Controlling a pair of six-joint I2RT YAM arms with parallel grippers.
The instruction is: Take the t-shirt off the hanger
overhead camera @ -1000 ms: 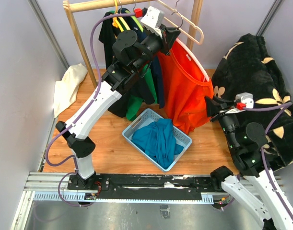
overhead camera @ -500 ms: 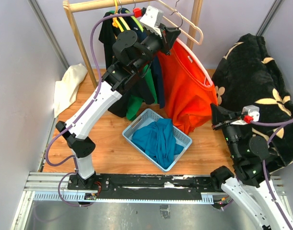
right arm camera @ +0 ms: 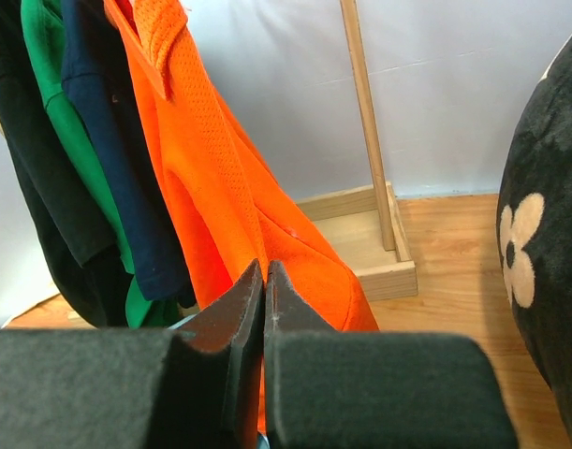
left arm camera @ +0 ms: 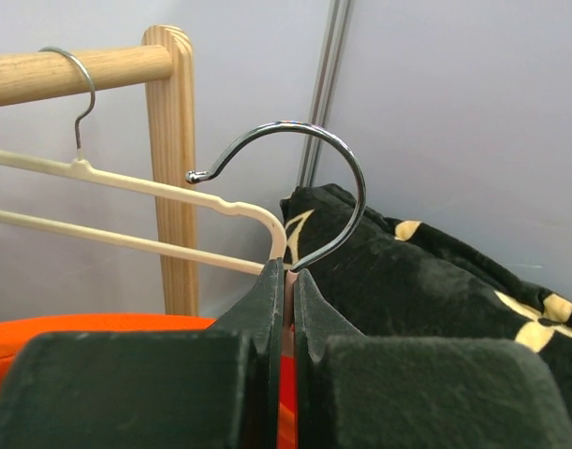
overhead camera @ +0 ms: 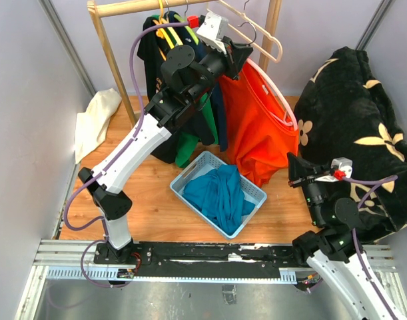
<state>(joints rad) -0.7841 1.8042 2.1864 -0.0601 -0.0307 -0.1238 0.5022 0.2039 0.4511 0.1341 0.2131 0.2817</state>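
**Q:** Where the garment is viewed up close, what can be said of its cloth?

**A:** An orange t-shirt (right arm camera: 220, 187) of fine open mesh is shown, draped in soft folds. Beside it, a smooth green garment (right arm camera: 56, 122) and a navy garment (right arm camera: 117, 140) are hung.

**Q:** How is it carried?

**A:** It is hung on a thin pink hanger (overhead camera: 285, 110) with a curved chrome hook (left arm camera: 334, 154). The hook's stem is pinched between the flat dark fingers (left arm camera: 267, 309) of the left gripper (left arm camera: 287, 273), clear of the round wooden rail (overhead camera: 130, 7). A second hanger (left arm camera: 126, 182), bare, is hooked on that rail.

**Q:** And the right gripper (right arm camera: 265, 273)?

**A:** Its fingers are pressed together on the shirt's cloth. It is held low, near the shirt's lower right edge.

**Q:** What else is set out?

**A:** A blue lattice-sided plastic basket (overhead camera: 188, 171) filled with crumpled teal cloth (overhead camera: 220, 190) is set below the shirt. A plush black blanket (overhead camera: 363, 100) patterned with cream flowers is heaped at the right.
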